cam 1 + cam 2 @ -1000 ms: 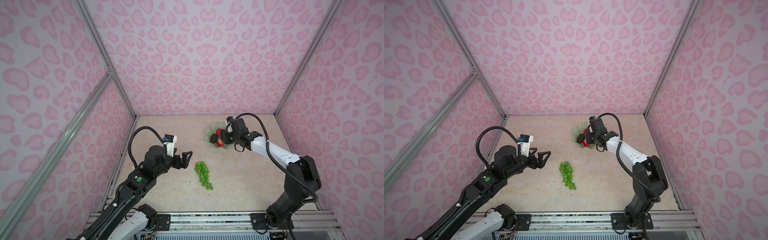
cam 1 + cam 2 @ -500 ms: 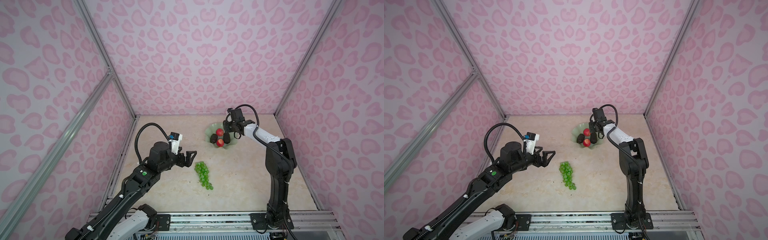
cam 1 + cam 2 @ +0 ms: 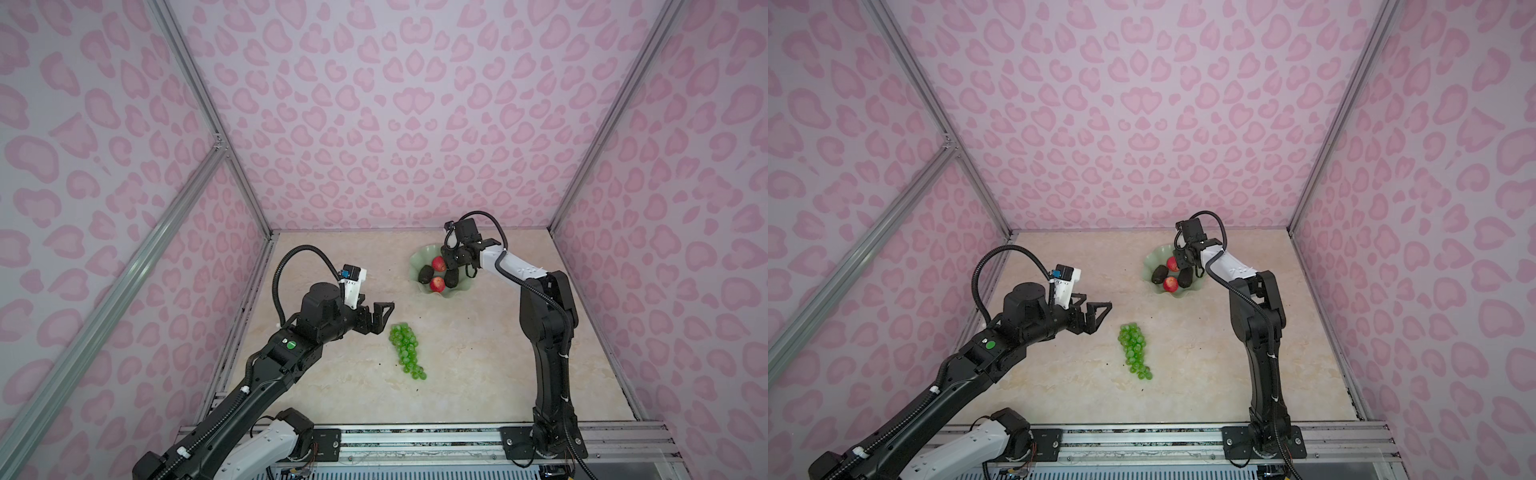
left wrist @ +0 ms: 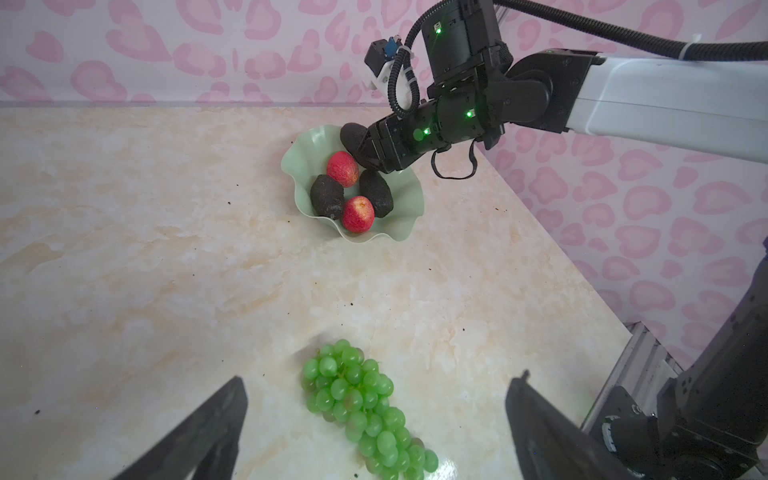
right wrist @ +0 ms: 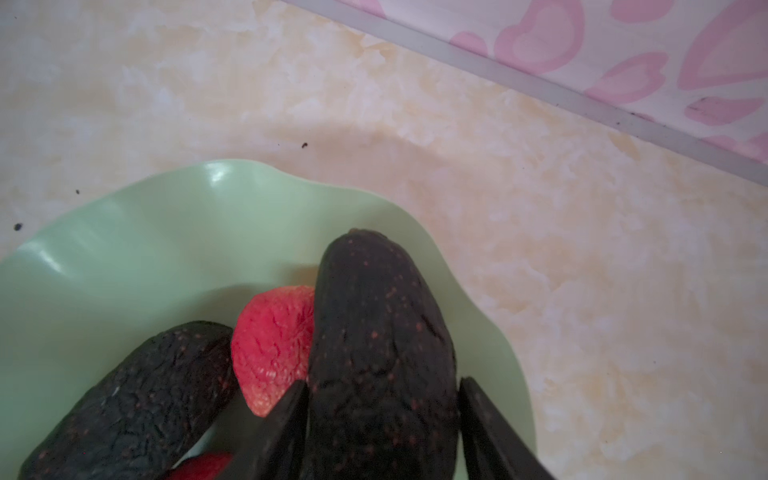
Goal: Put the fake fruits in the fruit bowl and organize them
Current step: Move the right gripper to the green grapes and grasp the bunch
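Right end effector (image 5: 384, 382) has been loosened off the third avocado (image 5: 374, 324), now set in the bowl (image 5: 166, 216), so only the grapes (image 3: 406, 351), well outside it, remain, with the left end effector (image 3: 380, 318) wide open.

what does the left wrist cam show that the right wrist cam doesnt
Only the left wrist view: the grapes lying on the table outside the fruit bowl, ahead of the open left gripper. Only the right wrist view: the right gripper close up, a finger on either side of one avocado, with a thin gap on one side. Both: the bowl, that avocado, another avocado and a red apple.
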Motion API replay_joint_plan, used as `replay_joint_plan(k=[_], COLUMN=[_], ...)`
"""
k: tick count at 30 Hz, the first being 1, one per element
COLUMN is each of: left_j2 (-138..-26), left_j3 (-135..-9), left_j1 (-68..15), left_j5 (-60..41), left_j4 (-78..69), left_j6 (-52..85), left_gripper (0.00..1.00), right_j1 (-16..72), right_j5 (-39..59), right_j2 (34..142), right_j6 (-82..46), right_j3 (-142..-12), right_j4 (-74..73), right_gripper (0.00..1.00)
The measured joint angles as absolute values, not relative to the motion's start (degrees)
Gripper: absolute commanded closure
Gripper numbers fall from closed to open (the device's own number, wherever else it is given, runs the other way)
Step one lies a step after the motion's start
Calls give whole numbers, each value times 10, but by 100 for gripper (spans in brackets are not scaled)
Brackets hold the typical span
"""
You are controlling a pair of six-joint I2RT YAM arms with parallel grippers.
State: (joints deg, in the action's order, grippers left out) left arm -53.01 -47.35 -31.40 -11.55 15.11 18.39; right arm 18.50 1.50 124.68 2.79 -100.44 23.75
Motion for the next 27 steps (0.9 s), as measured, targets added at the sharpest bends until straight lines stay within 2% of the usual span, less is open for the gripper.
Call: replay_joint_plan(k=[9,15,17,22,27], left_j2=[-511,-466,-451,-426,-415], left_j3=[-472,-450,-440,-420,-412], left_j1=[-314,-314,-314,-314,-314], left_j5=[-102,-70,-58,-41,-39], left_j4=[151,151,151,152,154], left_j6=[182,182,182,182,184], left_gripper=[2,3,2,3,2], right_j1=[241,315,366,503,551], right_j5=[-3,26,27,-1,-22], right_j2=[1081,912,868,849,889], right_j6=[8,-113,-172,-269,-349], right_j3=[-911,-695,-622,-548,-510], right_j4=[218,146,126,103,79], right_gripper=[32,26,25,23,23])
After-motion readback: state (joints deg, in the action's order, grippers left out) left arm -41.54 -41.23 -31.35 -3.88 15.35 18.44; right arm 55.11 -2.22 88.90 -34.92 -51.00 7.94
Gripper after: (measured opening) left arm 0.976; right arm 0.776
